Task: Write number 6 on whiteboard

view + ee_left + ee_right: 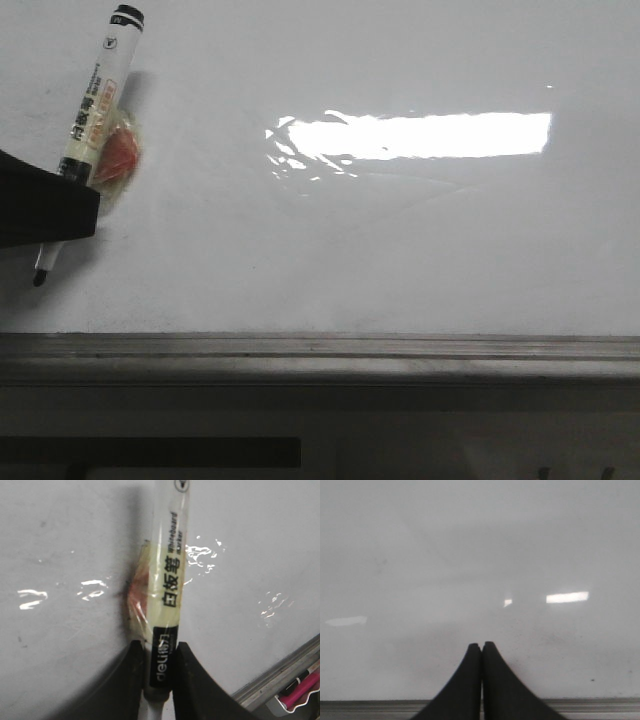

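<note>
Rail: grey metal point(320, 350), nearest edge of whiteboard point(400, 250).
Left gripper point(160, 670): clamped on marker point(92, 110).
Marker axis: tilted, tip point(40, 278) toward rail, capped end away.
Right gripper point(481, 652): closed, empty.
Number 6: no stroke visible.

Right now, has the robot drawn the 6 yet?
Not yet. The whiteboard shows no marker line at all, only a light reflection. Done: the left gripper has its jaws clamped on the marker pen, tip pointing toward the rail. The right gripper is shut and holds nothing. The whole 6 is left to write.
</note>
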{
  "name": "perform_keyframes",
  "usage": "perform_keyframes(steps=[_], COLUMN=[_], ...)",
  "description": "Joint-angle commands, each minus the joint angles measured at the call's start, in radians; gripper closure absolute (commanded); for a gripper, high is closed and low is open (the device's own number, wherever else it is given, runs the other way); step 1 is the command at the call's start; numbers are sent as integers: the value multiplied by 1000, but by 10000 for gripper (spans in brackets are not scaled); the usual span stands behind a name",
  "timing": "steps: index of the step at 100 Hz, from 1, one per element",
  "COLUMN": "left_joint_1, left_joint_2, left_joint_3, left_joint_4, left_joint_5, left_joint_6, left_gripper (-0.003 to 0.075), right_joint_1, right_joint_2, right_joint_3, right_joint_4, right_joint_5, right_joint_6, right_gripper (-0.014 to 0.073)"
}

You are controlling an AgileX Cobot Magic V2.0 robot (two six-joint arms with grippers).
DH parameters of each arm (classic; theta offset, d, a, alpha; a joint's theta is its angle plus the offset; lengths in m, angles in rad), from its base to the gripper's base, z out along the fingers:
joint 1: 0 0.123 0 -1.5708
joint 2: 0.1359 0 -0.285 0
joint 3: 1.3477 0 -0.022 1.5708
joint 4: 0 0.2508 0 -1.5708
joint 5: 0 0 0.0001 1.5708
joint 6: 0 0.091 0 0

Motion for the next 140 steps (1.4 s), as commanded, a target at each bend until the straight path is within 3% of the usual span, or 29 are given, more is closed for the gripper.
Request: perform_keyframes(steps=[1,20,40,59,69,77,84,93,117,140], left_joint_1=[-2,-9,-9,-23,-77,-118,-140,-147,-147,-147], left_joint_2=[-2,-14,-58,-77,-73,-71,-71,-71,-71,-71], left_joint_3=[-27,-36,-109,-123,-123,-123,-123,-123,-123,-123], left_joint_4=[-10,19,294,459,606,720,763,779,779,779], left_joint_5=[-63,-22,191,164,164,142,107,92,86,82], left_joint_6=[0,0,0,0,0,0,0,0,0,0], left_gripper=[739,739,739,739,739,739,739,739,739,739], right_joint_1=[33,236,427,538,592,642,697,760,891,900], right_joint_2=[18,44,147,272,343,398,449,500,639,772], right_joint_3=[-46,-81,-134,-197,-243,-280,-322,-370,-472,-550], right_joint_4=[6,6,31,31,31,31,31,31,31,49], right_joint_5=[-86,-38,6,-92,-109,-115,-115,-119,-210,-256], right_joint_6=[-2,-43,-108,-111,-113,-126,-135,-137,-137,-137], right_gripper=[657,657,657,653,577,442,314,224,217,217])
